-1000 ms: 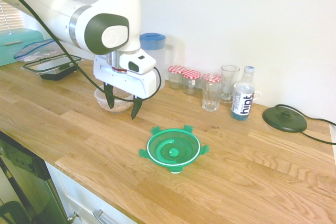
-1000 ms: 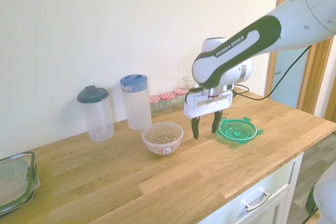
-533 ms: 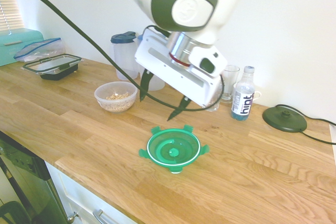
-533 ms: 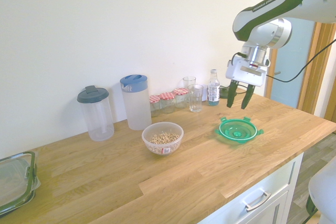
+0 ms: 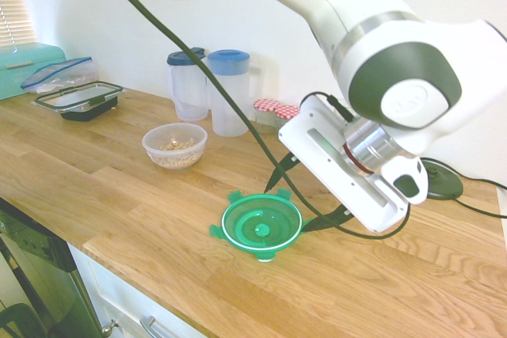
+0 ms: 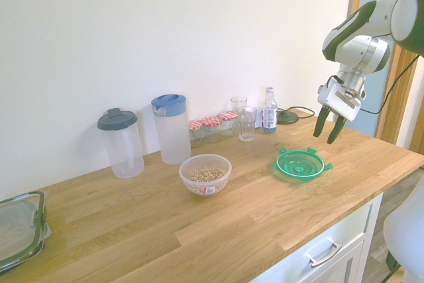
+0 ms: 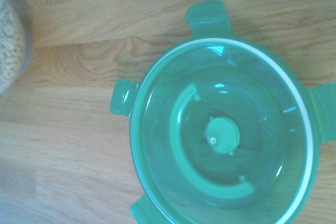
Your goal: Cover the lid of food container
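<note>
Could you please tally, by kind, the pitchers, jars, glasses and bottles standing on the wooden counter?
Pitchers: 2
Jars: 3
Glasses: 2
Bottle: 1
Total: 8

The lid [image 5: 261, 226] is seen as translucent green plastic, glossy, with a white rim seal. The food container [image 5: 174, 146] looks clear and smooth. The countertop [image 5: 119, 203] is shown as oiled wood with visible grain.
</note>
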Tool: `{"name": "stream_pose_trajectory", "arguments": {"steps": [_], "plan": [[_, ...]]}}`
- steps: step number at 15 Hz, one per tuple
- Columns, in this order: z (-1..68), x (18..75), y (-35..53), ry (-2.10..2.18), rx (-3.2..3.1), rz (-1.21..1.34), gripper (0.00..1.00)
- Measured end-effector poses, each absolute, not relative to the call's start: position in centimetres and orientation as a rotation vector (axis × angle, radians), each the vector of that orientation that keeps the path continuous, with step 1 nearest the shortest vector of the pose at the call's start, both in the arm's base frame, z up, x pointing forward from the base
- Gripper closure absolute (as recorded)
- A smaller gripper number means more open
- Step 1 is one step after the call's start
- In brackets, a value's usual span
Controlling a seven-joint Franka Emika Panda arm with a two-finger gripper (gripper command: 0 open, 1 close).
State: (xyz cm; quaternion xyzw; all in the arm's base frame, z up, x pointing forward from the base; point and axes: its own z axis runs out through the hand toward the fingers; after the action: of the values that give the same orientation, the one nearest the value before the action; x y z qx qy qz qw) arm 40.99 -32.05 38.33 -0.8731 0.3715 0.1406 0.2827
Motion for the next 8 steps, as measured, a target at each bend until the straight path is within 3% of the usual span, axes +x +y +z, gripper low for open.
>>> {"name": "stream_pose_trajectory", "arguments": {"steps": [3,8], "plan": [[33.8,41.9,-32.4,0.954,-2.277,0.420,0.00],[31.8,43.9,-31.0,0.920,-2.226,0.431,0.00]]}}
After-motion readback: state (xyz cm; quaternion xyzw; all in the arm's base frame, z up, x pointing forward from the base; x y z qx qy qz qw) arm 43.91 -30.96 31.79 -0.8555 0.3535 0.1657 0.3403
